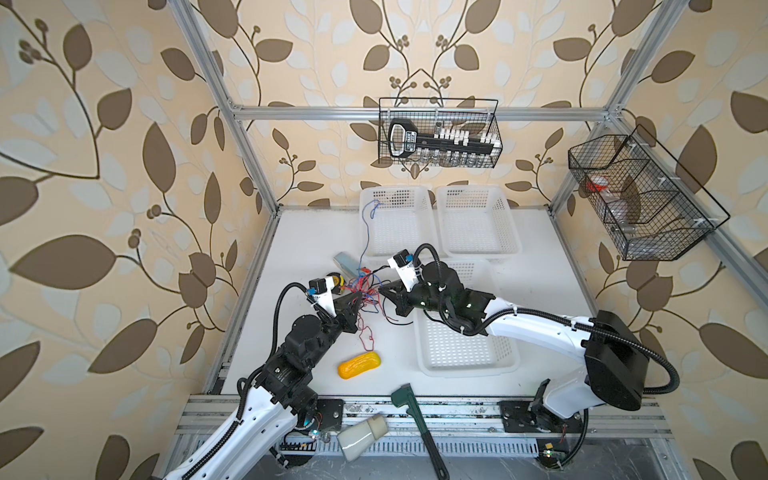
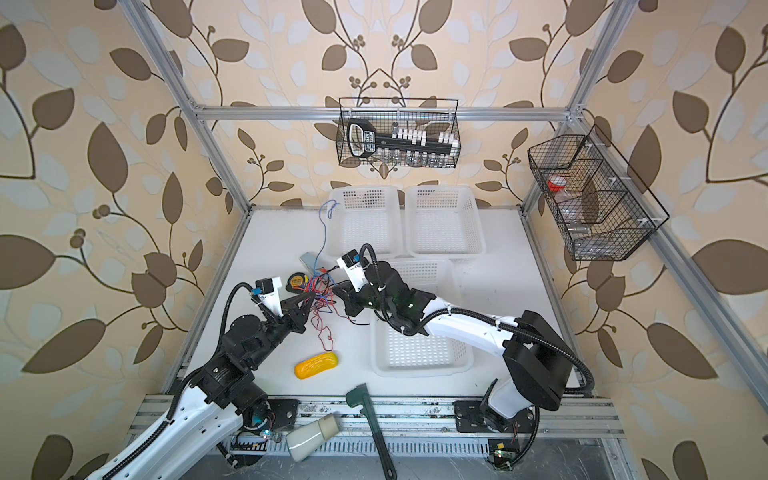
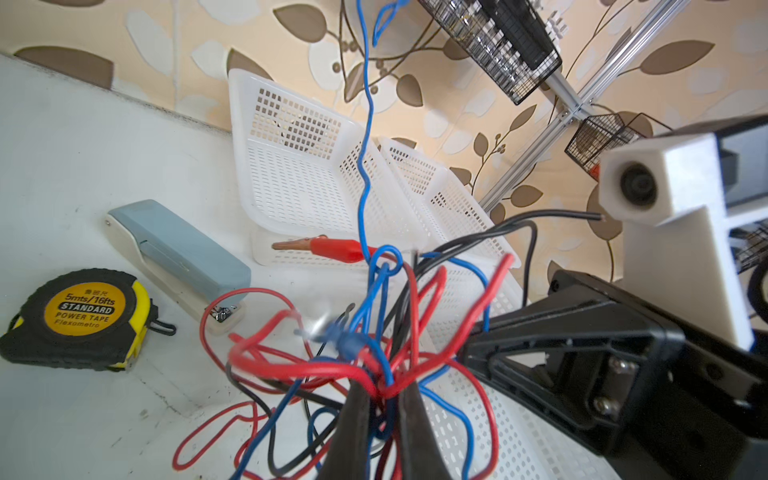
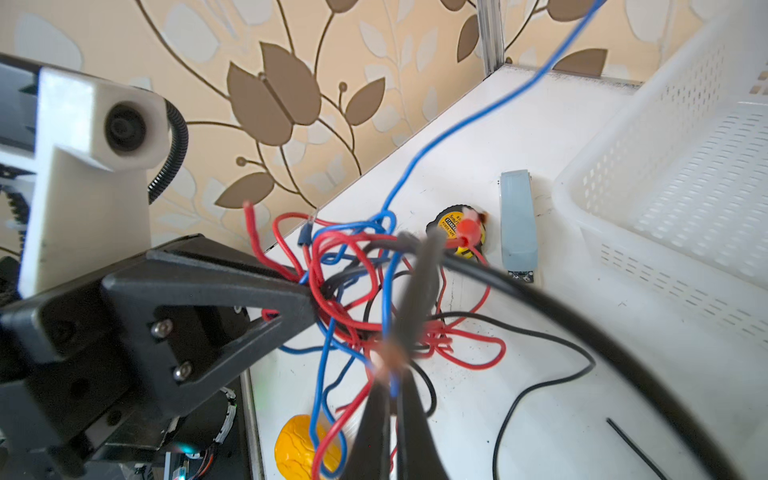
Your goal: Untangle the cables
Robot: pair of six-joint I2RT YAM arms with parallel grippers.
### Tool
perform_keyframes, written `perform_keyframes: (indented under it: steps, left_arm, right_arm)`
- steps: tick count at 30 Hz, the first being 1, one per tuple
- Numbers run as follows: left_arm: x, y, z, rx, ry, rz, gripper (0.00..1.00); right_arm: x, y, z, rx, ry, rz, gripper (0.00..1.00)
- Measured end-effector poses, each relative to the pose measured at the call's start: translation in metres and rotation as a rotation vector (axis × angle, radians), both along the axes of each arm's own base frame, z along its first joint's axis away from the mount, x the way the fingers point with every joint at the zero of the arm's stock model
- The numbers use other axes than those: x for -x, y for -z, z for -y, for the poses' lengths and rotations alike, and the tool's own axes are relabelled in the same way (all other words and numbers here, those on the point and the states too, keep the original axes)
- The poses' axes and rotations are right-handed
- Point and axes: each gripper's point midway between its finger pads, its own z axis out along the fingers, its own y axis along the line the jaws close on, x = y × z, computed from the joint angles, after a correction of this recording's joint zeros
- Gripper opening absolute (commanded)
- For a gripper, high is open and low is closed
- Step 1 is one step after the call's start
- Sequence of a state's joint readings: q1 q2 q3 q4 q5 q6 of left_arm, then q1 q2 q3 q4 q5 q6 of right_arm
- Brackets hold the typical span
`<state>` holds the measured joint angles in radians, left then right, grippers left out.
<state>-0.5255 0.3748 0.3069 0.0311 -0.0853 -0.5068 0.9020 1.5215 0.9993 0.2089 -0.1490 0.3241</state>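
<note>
The cables (image 1: 366, 291) are a knot of thin red, blue and black wires hanging between my two grippers, above the white table in both top views. My left gripper (image 1: 357, 297) is shut on a bunch of red and blue strands (image 3: 384, 386). Facing it from the right, my right gripper (image 1: 381, 291) is shut on strands of the same knot (image 4: 390, 365), where a blurred copper-tipped end sits at the fingertips. One blue cable (image 1: 368, 232) runs up to the rim of the back left basket. A red clip (image 3: 332, 247) sticks out of the knot. Red loops (image 1: 365, 336) trail down onto the table.
A yellow-and-black tape measure (image 1: 336, 280) and a grey-blue stapler (image 1: 345, 262) lie just behind the knot. Two white baskets (image 1: 399, 199) (image 1: 478, 199) stand at the back, and a third (image 1: 469, 370) lies under my right arm. A yellow object (image 1: 359, 365), a green wrench (image 1: 409, 405) and a cream bottle (image 1: 361, 436) are near the front.
</note>
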Motion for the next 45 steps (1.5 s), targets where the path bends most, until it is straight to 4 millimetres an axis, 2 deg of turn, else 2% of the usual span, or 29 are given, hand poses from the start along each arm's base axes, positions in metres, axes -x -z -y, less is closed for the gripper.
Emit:
perform_keyframes:
  steps: [3,5,8,10,13,18,20,23,26,30,35,45]
  left_arm:
    - [0.006,-0.006,-0.006,0.021,-0.018,0.019,0.20]
    - [0.006,-0.003,-0.017,0.023,-0.075,0.009,0.24]
    - [0.003,-0.002,-0.044,0.020,-0.217,0.009,0.29]
    - [0.001,0.002,-0.056,0.012,-0.282,-0.003,0.32]
    - [0.000,0.005,-0.063,0.003,-0.321,-0.016,0.32]
    - [-0.003,0.014,-0.065,-0.023,-0.344,-0.047,0.38]
    - [-0.004,0.017,-0.065,-0.030,-0.344,-0.058,0.45]
    - [-0.005,0.020,-0.064,-0.032,-0.342,-0.067,0.63]
    - [-0.006,0.018,-0.062,-0.031,-0.335,-0.062,0.78]
    - [-0.006,0.010,-0.053,-0.018,-0.285,-0.032,0.91]
    - [-0.005,-0.005,-0.037,0.008,-0.195,0.026,0.92]
    - [0.003,-0.019,-0.006,0.042,-0.011,0.102,0.88]
  right_arm:
    - [0.005,0.000,0.007,0.010,-0.001,0.009,0.00]
    - [0.002,0.004,0.019,0.032,0.036,0.012,0.00]
    - [-0.021,0.019,0.058,0.107,0.174,0.008,0.00]
    - [-0.031,0.028,0.076,0.149,0.240,0.002,0.00]
    - [-0.031,0.034,0.080,0.175,0.247,0.000,0.00]
    - [-0.026,0.026,0.078,0.167,0.219,0.019,0.00]
    - [-0.023,0.023,0.076,0.164,0.196,0.028,0.00]
    - [-0.016,0.018,0.070,0.155,0.136,0.042,0.00]
    - [-0.007,0.002,0.061,0.118,0.062,0.066,0.00]
    - [0.001,-0.039,0.048,0.034,-0.016,0.118,0.00]
    - [0.003,-0.091,0.038,-0.062,-0.053,0.190,0.00]
    - [0.000,-0.138,0.034,-0.129,-0.047,0.257,0.00]
